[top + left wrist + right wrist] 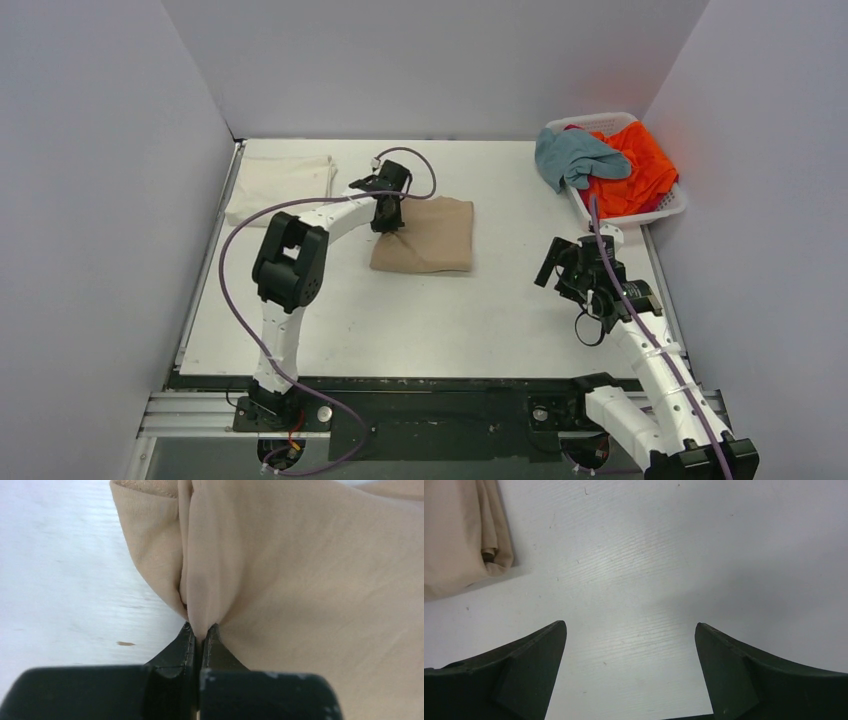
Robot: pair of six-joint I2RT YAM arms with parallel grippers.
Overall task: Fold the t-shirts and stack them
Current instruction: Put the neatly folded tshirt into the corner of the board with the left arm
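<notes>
Tan t-shirt (430, 238) folded mid-table, its 9 o'clock edge pinched tight in left gripper (200, 631). Cream t-shirt (280, 185) folded at 10 o'clock. Grey-blue t-shirt (570, 155) and orange t-shirt (635, 175) heaped in basket (600, 119) at 2 o'clock. Right gripper (630, 626) spread wide, holding nothing, above table (450, 320) at 4 o'clock.

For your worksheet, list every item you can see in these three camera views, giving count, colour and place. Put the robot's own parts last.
tan t-shirt: one, beige, folded, mid-table.
cream t-shirt: one, off-white, folded, far-left corner.
grey-blue t-shirt: one, draped over the basket's left rim.
orange t-shirt: one, bright orange, bunched in the basket.
basket: one, white, slatted, far-right corner.
table: one, white.
left gripper: one, black, shut on the tan t-shirt's edge.
right gripper: one, black, open, over the table.
</notes>
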